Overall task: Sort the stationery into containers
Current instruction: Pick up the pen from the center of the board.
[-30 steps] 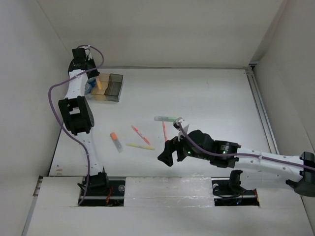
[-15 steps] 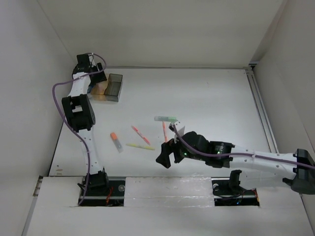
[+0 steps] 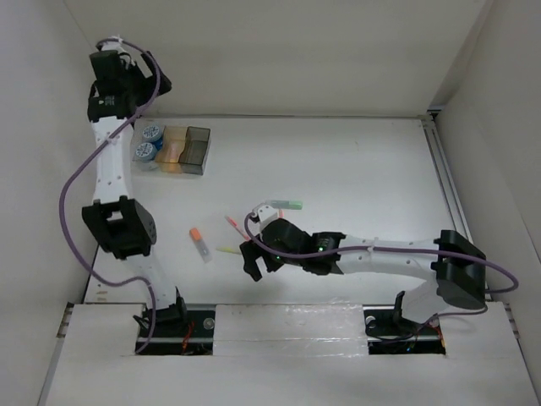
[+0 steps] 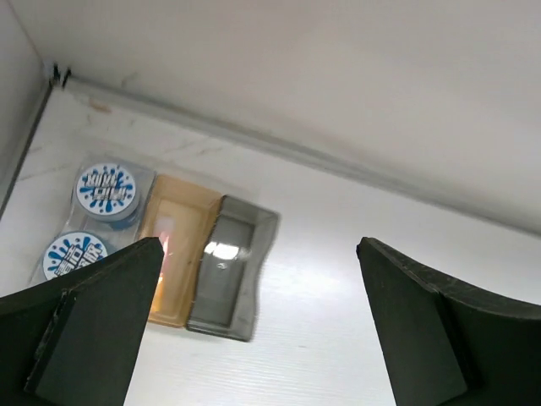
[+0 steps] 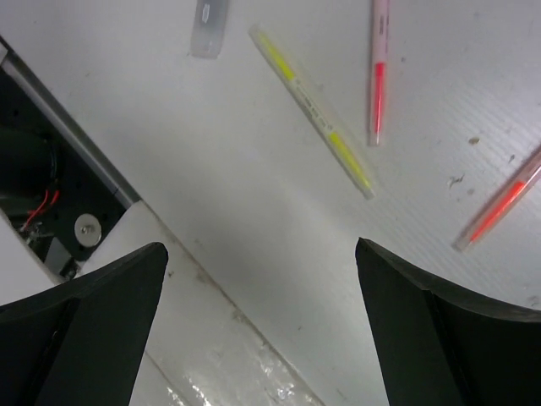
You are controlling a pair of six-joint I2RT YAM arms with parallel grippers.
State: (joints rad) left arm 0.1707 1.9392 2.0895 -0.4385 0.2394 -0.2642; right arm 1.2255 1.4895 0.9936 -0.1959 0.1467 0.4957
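The containers stand in a row at the back left: a clear bin (image 3: 148, 161), an amber bin (image 3: 175, 149) and a dark grey bin (image 3: 197, 147). Two blue-and-white rolls (image 4: 106, 188) (image 4: 74, 254) lie in the clear bin, and something orange (image 4: 165, 241) lies in the amber bin (image 4: 177, 279). My left gripper (image 3: 152, 83) hangs open and empty high above the bins. On the table lie a yellow highlighter (image 5: 313, 110), two red pens (image 5: 378, 72) (image 5: 499, 203), a green pen (image 3: 287, 204) and an orange-capped marker (image 3: 199, 242). My right gripper (image 5: 262, 245) is open and empty, just in front of the yellow highlighter (image 3: 226, 250).
The table's front edge with a taped strip and a black rail (image 5: 51, 203) runs just below my right gripper (image 3: 258, 264). White walls close in the table at the left and the back. The right arm's forearm stretches low across the front right of the table.
My left gripper has opened and risen away from the bins, and something orange now lies in the amber bin. My right gripper has moved left to a spot beside the yellow highlighter.
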